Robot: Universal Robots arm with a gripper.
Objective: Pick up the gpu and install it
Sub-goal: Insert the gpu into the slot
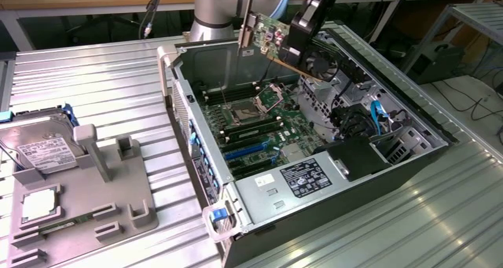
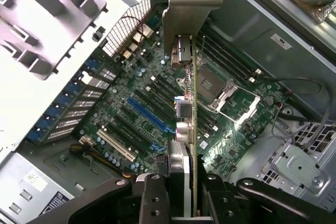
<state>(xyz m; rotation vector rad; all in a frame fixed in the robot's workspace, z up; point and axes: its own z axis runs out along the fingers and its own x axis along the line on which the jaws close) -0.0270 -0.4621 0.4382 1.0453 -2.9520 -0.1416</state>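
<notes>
Scene: an open computer case (image 1: 424, 121) lies on its side on a ribbed metal bench (image 1: 94, 79), its motherboard (image 1: 260, 132) facing up
Arm: a grey robot arm (image 1: 212, 9) reaches in from the far end of the case
Jaws: narrow, clamped on the gpu by one end
Gpu: the gpu (image 1: 263, 35) hangs in the air over the far end of the open case, well above the motherboard; from the wrist view it appears edge-on (image 2: 193, 108), its silvery bracket at the end away from the jaws
Slots: a blue expansion slot (image 2: 147, 114) and its neighbours lie open below, none touching the card
Off to the side: a hard drive (image 1: 43, 147) sits in a grey holder (image 1: 86, 191) on the bench, at the exterior view's left
Done: the pick-up; the card is off the bench and over the case
Left: the install; the card is not seated in any slot
</notes>
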